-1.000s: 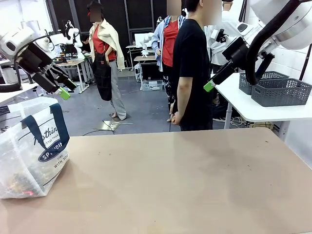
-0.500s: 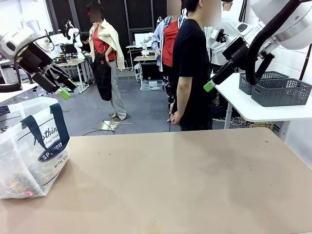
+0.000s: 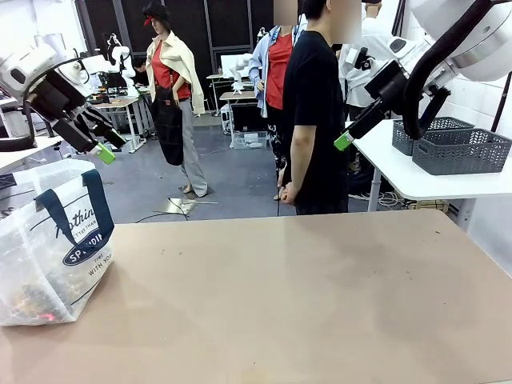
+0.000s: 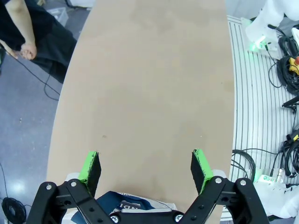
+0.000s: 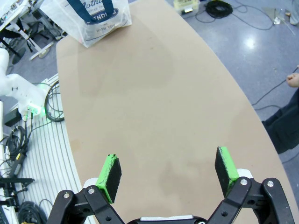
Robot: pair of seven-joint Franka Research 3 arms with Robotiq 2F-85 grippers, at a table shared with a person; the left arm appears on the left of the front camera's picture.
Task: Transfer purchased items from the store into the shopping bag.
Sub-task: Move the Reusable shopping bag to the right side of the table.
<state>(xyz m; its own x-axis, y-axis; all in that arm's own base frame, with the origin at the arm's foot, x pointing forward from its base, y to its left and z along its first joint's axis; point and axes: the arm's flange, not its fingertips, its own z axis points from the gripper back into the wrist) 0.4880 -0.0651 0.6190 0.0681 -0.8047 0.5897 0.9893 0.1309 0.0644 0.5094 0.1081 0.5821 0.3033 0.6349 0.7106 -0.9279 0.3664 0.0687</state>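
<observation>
The large translucent white plastic shopping bag [image 3: 50,244] with navy blue strap handles and a navy oval logo is seen standing on the left end of the light brown tabletop [image 3: 288,296], near the robot's side. Through its thin wall, some small dark and red purchased items [image 3: 32,302] are noticed at the bottom of the bag; they cannot be told apart clearly. The rest of the tabletop surface is seen as a bare, smooth plane.

The left hand [image 3: 102,147] is held high in the air above and behind the bag, well apart from it, with its green pads pointing down and to the right. In the left wrist view, the left hand [image 4: 145,170] is shown with its two fingers spread wide, and nothing is held between them; the top of the bag [image 4: 131,205] is seen just under it at the bottom edge.

The right hand [image 3: 344,141] is raised on the right side, in front of the person in a black shirt [image 3: 314,120] who is standing at the far side of the tabletop. In the right wrist view, the right hand [image 5: 168,175] is also seen fully spread and empty, and the bag [image 5: 91,18] is visible far away at the other end of the tabletop.

Two dark grey mesh baskets [image 3: 456,146] are placed on a white side table [image 3: 416,180] at the right.
</observation>
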